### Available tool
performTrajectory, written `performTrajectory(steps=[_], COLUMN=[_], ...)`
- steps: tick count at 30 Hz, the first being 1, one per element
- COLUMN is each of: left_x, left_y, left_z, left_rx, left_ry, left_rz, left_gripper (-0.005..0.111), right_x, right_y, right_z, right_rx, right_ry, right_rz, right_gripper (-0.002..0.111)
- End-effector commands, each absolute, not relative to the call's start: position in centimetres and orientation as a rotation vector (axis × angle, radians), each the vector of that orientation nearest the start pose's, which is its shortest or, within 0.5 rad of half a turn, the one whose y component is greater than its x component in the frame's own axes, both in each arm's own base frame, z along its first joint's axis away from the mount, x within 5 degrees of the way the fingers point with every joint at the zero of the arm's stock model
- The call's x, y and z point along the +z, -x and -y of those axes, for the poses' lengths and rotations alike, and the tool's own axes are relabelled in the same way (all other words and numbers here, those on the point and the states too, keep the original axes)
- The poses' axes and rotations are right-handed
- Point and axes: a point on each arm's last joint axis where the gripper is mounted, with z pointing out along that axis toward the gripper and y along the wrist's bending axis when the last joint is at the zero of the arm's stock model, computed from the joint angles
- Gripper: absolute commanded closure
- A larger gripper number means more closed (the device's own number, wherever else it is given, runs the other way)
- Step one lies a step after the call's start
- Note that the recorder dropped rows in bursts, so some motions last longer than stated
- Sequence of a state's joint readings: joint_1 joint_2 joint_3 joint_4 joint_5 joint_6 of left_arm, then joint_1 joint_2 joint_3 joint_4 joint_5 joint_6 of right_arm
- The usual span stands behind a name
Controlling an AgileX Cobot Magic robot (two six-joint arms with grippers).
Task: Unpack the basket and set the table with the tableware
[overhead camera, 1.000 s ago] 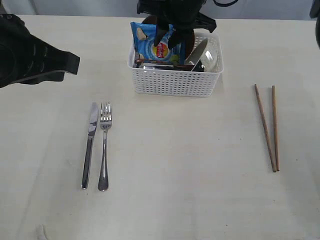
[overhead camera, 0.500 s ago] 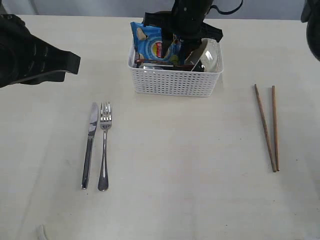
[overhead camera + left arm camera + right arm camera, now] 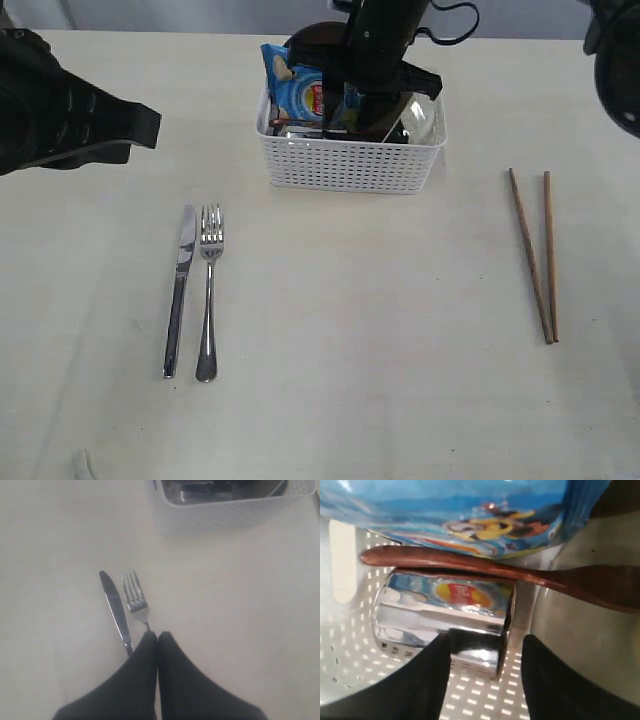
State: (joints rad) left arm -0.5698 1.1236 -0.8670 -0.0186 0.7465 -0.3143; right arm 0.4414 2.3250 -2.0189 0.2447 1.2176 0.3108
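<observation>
R jaws apart, mug [image 3: 445, 612] end between them in basket [image 3: 350, 165]; L jaws clenched.

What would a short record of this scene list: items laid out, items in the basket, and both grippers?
Laid out on table: steel knife and steel fork side by side; two wooden chopsticks
In white perforated plastic basket: shiny steel mug on its side, reddish-brown wooden spoon, blue snack bag, cream round bowl
Left gripper: shut, empty
Right gripper: open, inside the basket at the mug
</observation>
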Motion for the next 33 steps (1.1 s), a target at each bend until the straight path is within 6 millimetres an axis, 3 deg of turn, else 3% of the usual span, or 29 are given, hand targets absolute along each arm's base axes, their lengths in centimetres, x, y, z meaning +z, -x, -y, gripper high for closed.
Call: performTrajectory(steps=[1, 11, 17, 20, 33], left_x=[30.2, 30.2, 30.2, 30.2, 30.2], left_y=[-18.2, -18.2, -18.2, -18.2, -18.2], left_z=[11.9, 11.9, 11.9, 11.9, 11.9], left_rx=[-0.402, -0.401, -0.400, -0.400, -0.398], left_ry=[-0.306, -0.309, -0.312, -0.312, -0.319], left_rz=[-2.511, -2.511, -2.510, -2.510, -2.509], left_gripper=[0.107, 0.107, 0.107, 0.107, 0.107], right_x=[17.3, 17.5, 17.6, 17.7, 20.1], right_y=[-42.7, -42.1, -42.2, -42.2, -42.2], right_z=[-23.2, -24.4, -24.4, -24.4, -24.5], right_rx=[0.435, 0.520, 0.522, 0.523, 0.569], right_ry=[0.097, 0.133, 0.195, 0.226, 0.279], right_rz=[-3.099, -3.097, -3.079, -3.068, -2.968], right_gripper=[0.064, 0.066, 0.099, 0.107, 0.108])
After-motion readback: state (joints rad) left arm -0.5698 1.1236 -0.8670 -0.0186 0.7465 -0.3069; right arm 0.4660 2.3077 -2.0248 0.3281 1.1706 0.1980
